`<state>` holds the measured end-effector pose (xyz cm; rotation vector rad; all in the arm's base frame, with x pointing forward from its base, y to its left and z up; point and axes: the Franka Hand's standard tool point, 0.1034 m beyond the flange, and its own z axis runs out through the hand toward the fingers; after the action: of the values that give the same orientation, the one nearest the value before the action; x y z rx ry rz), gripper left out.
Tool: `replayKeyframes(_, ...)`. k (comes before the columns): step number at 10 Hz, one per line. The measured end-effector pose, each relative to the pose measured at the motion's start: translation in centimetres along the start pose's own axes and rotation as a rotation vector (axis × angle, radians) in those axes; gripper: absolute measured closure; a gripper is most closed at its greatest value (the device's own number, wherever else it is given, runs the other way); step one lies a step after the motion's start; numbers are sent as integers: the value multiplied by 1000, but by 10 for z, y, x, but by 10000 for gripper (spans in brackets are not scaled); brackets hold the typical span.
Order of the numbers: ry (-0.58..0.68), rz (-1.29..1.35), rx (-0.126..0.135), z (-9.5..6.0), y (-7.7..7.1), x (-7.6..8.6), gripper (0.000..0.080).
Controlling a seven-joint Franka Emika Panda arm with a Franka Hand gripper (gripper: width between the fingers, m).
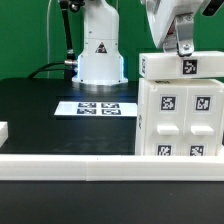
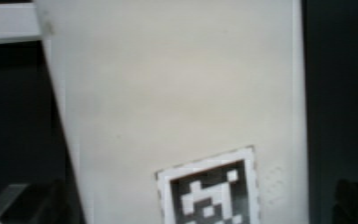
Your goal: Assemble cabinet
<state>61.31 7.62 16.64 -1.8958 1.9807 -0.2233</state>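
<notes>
The cabinet's large white box (image 1: 180, 118) stands at the exterior view's right, with several square tagged panels on its front face. A flat white tagged panel (image 1: 168, 67) lies on top of the box and lines up with it at the exterior view's left. My gripper (image 1: 185, 47) comes down from above onto this panel and is opening. In the wrist view the panel (image 2: 167, 90) fills the picture between the dark fingers (image 2: 5, 206), and its tag (image 2: 213, 190) shows close up.
The white robot base (image 1: 100, 55) stands at the back of the black table. The marker board (image 1: 98, 108) lies in front of it. A white rail (image 1: 70, 163) runs along the front edge, with a small white piece (image 1: 3, 130) at the exterior view's far left.
</notes>
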Motion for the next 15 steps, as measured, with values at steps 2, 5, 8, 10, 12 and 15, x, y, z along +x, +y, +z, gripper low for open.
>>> replayKeyframes(2,-8,-39,23,-13,-7,-2,4)
replayKeyframes(5,-16,-53,40,-21,-12,-4,2)
replayKeyframes(8,-55,-241,-39,-20,-12,-4,2)
replayKeyframes(10,-80,-488,-71,-22,-14,-4,2)
replayKeyframes(12,-88,-673,-74,-21,-14,-2,2)
replayKeyframes(15,-90,-849,-63,-21,-15,-2,2)
